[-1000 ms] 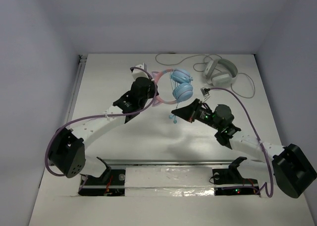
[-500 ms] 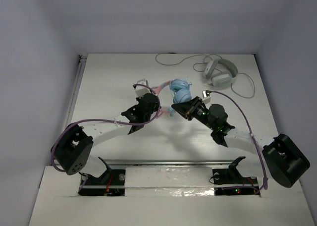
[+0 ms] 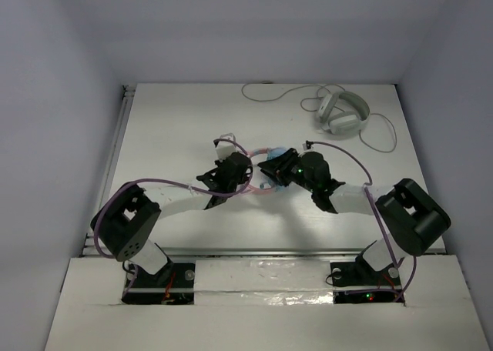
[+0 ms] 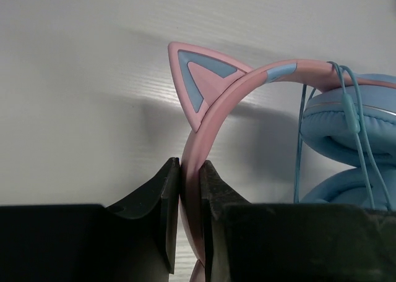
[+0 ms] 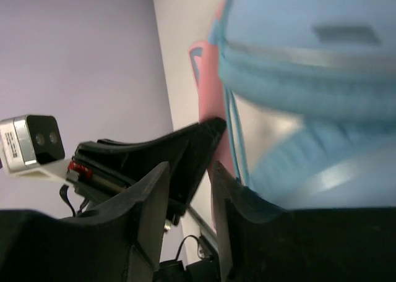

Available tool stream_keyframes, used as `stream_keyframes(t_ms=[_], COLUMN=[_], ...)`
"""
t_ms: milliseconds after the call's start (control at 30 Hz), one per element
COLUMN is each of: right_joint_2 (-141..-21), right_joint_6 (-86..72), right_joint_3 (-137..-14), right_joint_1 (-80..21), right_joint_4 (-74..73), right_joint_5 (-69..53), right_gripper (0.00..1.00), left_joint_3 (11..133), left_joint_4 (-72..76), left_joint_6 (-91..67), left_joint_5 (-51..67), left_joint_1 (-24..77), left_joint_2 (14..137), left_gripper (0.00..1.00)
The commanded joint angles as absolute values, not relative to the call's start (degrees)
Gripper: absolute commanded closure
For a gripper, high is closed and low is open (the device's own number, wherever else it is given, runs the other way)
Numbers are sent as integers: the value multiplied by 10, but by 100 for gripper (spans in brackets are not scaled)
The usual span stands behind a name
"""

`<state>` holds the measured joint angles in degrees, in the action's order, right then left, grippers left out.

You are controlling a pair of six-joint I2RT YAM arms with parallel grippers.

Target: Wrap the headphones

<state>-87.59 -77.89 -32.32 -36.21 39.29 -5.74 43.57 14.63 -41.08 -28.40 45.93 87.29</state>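
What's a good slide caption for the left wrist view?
Left gripper shut on the pink cat-eared headband of the light-blue over-ear headphones, thin blue cable hanging across the earcups.

My counter (image 3: 169,128) is a plain white top with pale walls (image 3: 62,97) on three sides. Near its far right corner lie white-grey headphones (image 3: 339,112), flat on the surface. Their pale cable (image 3: 269,100) lies loose there too, one stretch trailing left along the far edge, another curving round their right side. My arm bases (image 3: 158,278) sit at the near edge.
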Motion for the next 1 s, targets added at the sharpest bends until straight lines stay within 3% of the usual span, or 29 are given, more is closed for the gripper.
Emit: stream_keyframes(t_ms=[0,167,433,500,567,967], right_joint_2=[-875,-866,-802,-765,-725,-487], right_joint_6=[-749,-692,-586,-569,-543,-411], right_joint_3=[-370,-413,-483,-485,-482,-397], right_joint_1=[-362,-362,-362,-362,-362,-362], right_joint_4=[366,286,160,135,109,2], right_joint_5=[-29,-28,52,83,115,167], right_gripper=[59,49,49,67,100,100], left_joint_3=[448,458,461,465,465,476], left_joint_4=[212,203,191,181,177,163], left_joint_6=[-424,-417,-404,-391,-380,-324], left_joint_5=[-236,-227,-218,-218,-218,-259], left_joint_1=[473,473,473,473,473,473], left_joint_2=[856,860,847,845,846,890], left_gripper=[100,100,100,100,100,100])
